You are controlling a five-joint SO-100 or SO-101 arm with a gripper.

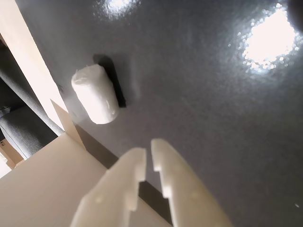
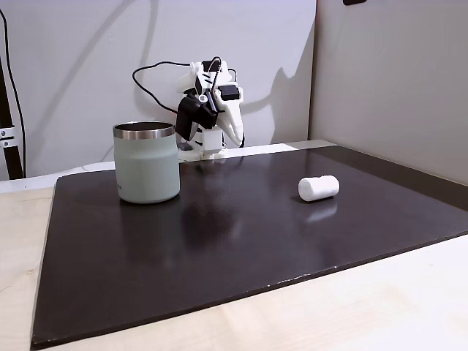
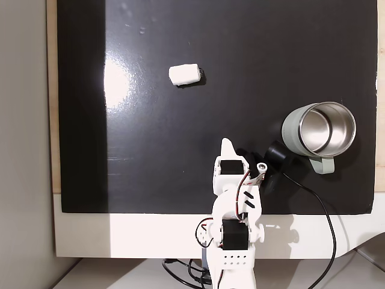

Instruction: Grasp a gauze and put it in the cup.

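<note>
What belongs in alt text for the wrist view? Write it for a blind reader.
A small white gauze roll lies on a glossy black mat, ahead of the white gripper, whose fingers are nearly closed and empty. Pale tabletop borders the mat at left.

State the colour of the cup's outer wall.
Pale grey-green, topped by a shiny steel rim; the cup shows this best in a fixed view from the side.

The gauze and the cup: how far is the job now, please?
Nothing looks done yet. The gauze lies on its side on the dark mat, apart from the cup, whose steel inside looks empty. The gripper is nearly closed, holds nothing, and sits folded near the base. Reaching, grasping and dropping all remain.
</note>
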